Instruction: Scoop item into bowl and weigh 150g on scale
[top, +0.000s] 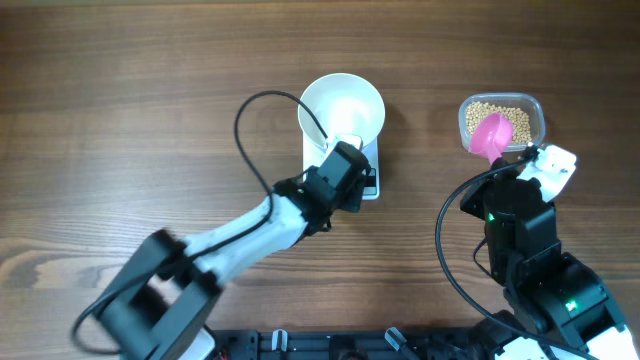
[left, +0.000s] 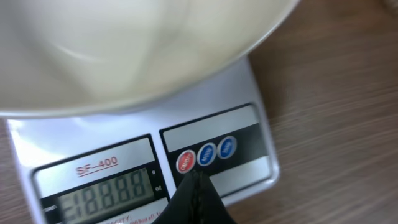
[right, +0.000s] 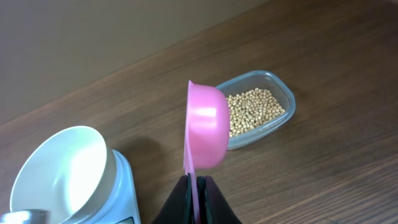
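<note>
The white bowl (top: 342, 110) sits empty on the white scale (top: 368, 182), whose display (left: 102, 194) shows all segments lit. My left gripper (left: 196, 175) is shut with nothing in it, its tip just clear of the red button (left: 186, 162) on the scale's dark panel. My right gripper (right: 196, 180) is shut on the handle of a pink scoop (right: 205, 127), held above the table beside the clear tub (right: 283, 93). The tan beans (right: 252, 111) fill that tub (top: 535, 110). In the overhead view the scoop (top: 493, 134) hangs over the tub's near edge.
The dark wooden table (top: 130, 120) stretches bare to the left and behind. Black cables (top: 255, 140) loop from both arms near the scale and the right arm's base.
</note>
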